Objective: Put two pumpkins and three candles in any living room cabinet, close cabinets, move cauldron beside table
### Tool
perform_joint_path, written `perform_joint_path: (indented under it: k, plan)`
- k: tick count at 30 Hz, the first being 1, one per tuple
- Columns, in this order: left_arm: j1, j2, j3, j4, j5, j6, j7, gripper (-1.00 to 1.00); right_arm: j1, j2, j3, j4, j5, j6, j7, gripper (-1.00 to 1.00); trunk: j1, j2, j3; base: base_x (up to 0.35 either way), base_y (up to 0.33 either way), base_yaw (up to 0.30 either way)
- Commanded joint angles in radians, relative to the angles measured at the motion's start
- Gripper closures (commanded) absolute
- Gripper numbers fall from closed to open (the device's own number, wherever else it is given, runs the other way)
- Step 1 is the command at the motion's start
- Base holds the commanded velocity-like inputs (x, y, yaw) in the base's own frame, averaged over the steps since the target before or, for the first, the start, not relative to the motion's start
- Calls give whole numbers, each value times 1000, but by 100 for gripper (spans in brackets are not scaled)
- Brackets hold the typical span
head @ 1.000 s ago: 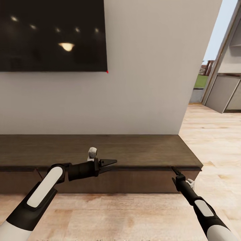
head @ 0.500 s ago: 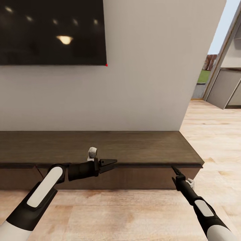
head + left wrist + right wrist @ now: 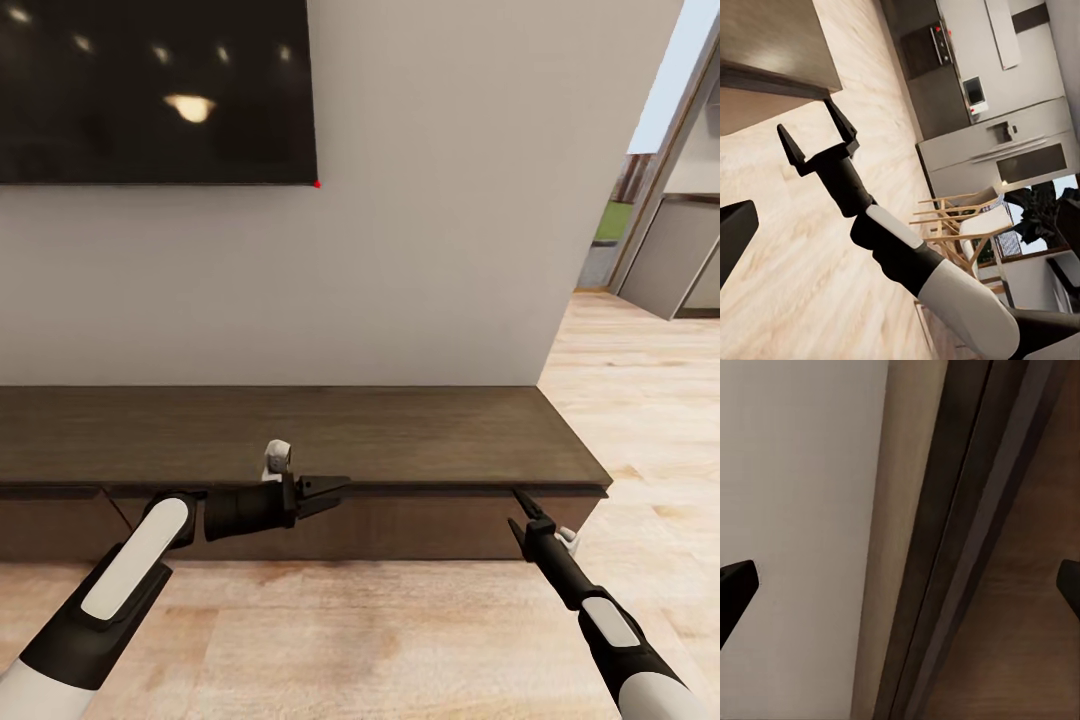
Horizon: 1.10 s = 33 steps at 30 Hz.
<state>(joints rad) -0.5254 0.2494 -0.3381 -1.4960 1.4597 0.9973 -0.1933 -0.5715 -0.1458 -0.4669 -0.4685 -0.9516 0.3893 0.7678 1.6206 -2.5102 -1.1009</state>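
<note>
A: Head view first — what's the room like?

B: I'm facing a pale wall (image 3: 430,200) with a dark screen (image 3: 150,90) at eleven o'clock. Below it the cabinet (image 3: 300,440), the long dark-brown unit, runs across the middle, standing on light wood flooring (image 3: 400,640); the fronts I can see sit flush. At two o'clock there's an opening toward grey units.

A: And the arms?

B: My left gripper (image 3: 335,488) points toward three o'clock, just in front of the cabinet's top edge, fingers spread wide with nothing between them. My right gripper (image 3: 522,505) sits at five o'clock, its tips right at the cabinet's front edge near the right end; from here I can't tell how its fingers stand.

A: Left wrist view?

B: It looks across the floor at my right gripper (image 3: 817,133): fingers spread wide, empty, tips just beside the cabinet's corner (image 3: 787,52). Beyond are grey kitchen units (image 3: 1005,142) and wooden chairs (image 3: 960,225).

A: Right wrist view?

B: Close on the cabinet (image 3: 967,547), its dark edge running diagonally, wall behind. Both fingertips (image 3: 735,585) sit far apart at the frame's edges, nothing gripped.
</note>
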Motion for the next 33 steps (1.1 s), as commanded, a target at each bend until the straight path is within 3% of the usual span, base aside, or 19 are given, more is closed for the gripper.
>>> perform_joint_path:
  k: [1,7,13,22,33]
  plan:
    - [-1,1,-1,0,-9,0,-10,-100,-1,0,-2,1,-6,9,2,-100,0,0,-1,0,0,0]
    - [-1,1,-1,0,-9,0,-10,-100,-1,0,-2,-4,-6,9,4,-100,2,-2,-20,0,0,0]
    - [-1,1,-1,0,-9,0,-10,-100,-1,0,-3,-8,-7,8,2,-100,2,-2,-20,0,0,0]
    - [-1,1,-1,0,-9,0,-10,-100,-1,0,-1,-9,-46,10,0,-100,3,-2,-32,0,0,0]
    - [-1,1,-1,0,-9,0,-10,-100,-1,0,-1,-9,-49,24,1,-100,7,-4,-63,0,0,0]
